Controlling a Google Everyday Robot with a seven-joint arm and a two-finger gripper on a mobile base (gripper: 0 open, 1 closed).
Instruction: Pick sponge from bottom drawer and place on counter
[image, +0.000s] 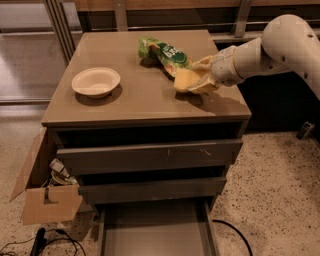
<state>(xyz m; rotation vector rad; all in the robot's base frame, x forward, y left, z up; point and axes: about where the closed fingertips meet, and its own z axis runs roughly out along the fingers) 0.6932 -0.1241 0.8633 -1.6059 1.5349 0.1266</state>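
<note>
The sponge (183, 80) is sitting just right of the frame's centre, low over the table (135, 102). The hand (196, 83) is letting go of it, reaching in from the right edge of the frame on the white arm (280, 45). I cannot tell whether the underside of the sponge is touching the glossy top or hanging just above it. The shadow lying close beneath suggests very little gap.

The step in hand is looking like the set-down. To do it well, the hand was needing to lower straight until the soft block was bearing on the surface, and only then to let go. Dropping it from above risks a bounce or a roll.

The green snack bag (161, 51) is lying just beside the sponge, toward the upper middle. Any drift in that direction is risking a nudge of the bag or a landing on its edge. The bare patch toward the lower right of the top is the safer spot.

After letting go, lifting straight up is keeping the fingers from dragging the sponge along.

The cream bowl (96, 82) is standing well apart at the left. The bottom drawer (155, 235) is hanging open along the bottom of the frame, out of the way.
</note>
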